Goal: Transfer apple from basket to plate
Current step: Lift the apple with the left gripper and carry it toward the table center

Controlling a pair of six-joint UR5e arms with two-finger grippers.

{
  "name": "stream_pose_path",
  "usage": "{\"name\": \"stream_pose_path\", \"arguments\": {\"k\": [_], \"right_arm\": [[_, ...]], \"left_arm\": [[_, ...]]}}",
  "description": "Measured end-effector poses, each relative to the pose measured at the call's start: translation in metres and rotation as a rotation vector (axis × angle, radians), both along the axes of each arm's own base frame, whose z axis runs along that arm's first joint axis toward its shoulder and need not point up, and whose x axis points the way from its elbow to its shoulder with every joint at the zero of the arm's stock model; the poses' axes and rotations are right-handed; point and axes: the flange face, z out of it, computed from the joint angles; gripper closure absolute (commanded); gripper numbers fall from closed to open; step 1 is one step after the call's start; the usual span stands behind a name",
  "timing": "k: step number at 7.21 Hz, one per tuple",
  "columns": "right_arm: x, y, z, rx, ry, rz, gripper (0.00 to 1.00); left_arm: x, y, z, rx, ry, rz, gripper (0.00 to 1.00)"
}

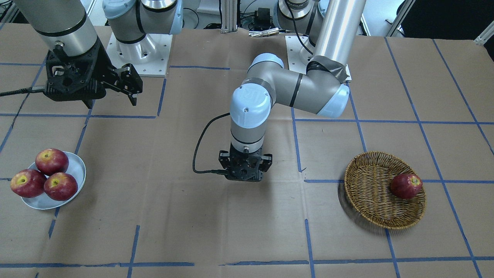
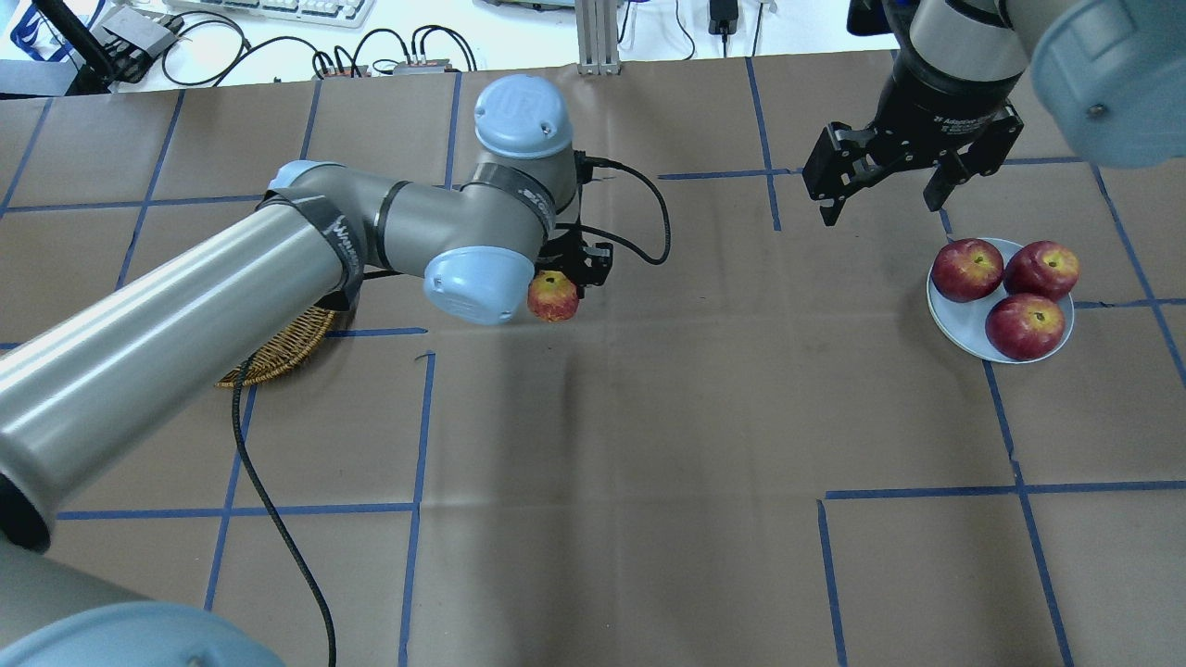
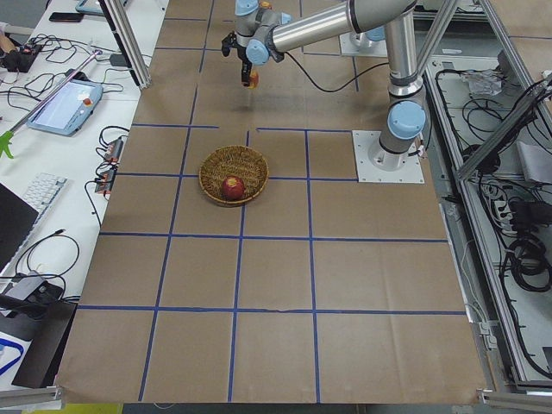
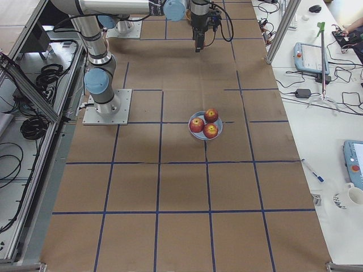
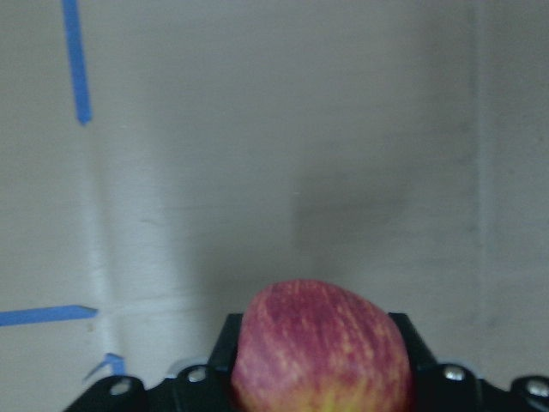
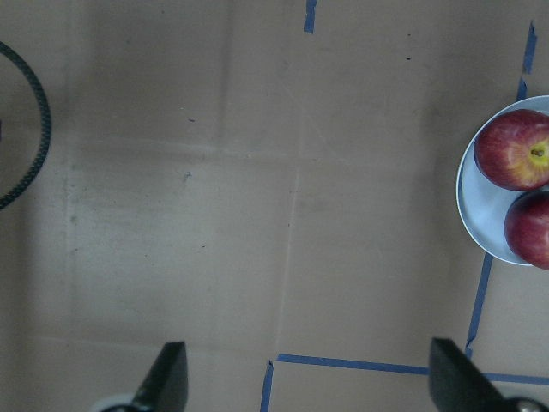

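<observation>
Clamping the apple (image 5: 322,348) between its fingers, the left gripper (image 2: 568,280) hangs above the table (image 2: 649,417). On the right gripper (image 2: 880,208), the fingers stand wide, the plate (image 2: 960,317) off to one side of them.

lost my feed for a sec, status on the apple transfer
Left gripper shut on streaked apple, aloft between basket and plate. Right gripper open, hovering by plate. Plate already carries three red apples, little bare room; one dark apple left in basket.
</observation>
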Motion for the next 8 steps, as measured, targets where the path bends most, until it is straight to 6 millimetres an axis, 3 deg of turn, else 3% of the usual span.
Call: {"name": "stream_pose_path", "arguments": {"k": [2,5,6,7,8], "right_arm": [[0.000,0.000,0.000,0.000,0.000,0.001,0.00],[0.000,0.000,-0.001,0.001,0.000,0.002,0.00],[0.000,0.000,-0.001,0.000,0.000,0.003,0.00],[0.000,0.000,-0.001,0.000,0.000,0.003,0.00],[0.000,0.000,-0.001,0.001,0.000,0.003,0.00]], "left_arm": [[-0.035,0.001,-0.025,0.018,0.018,-0.004,0.44],[-0.043,-0.006,-0.044,0.008,0.025,-0.032,0.42],[-0.044,-0.008,-0.050,0.008,0.025,-0.034,0.37],[-0.044,-0.008,-0.054,0.008,0.024,-0.035,0.25],[-0.044,-0.009,-0.056,0.009,0.023,-0.033,0.01]]}}
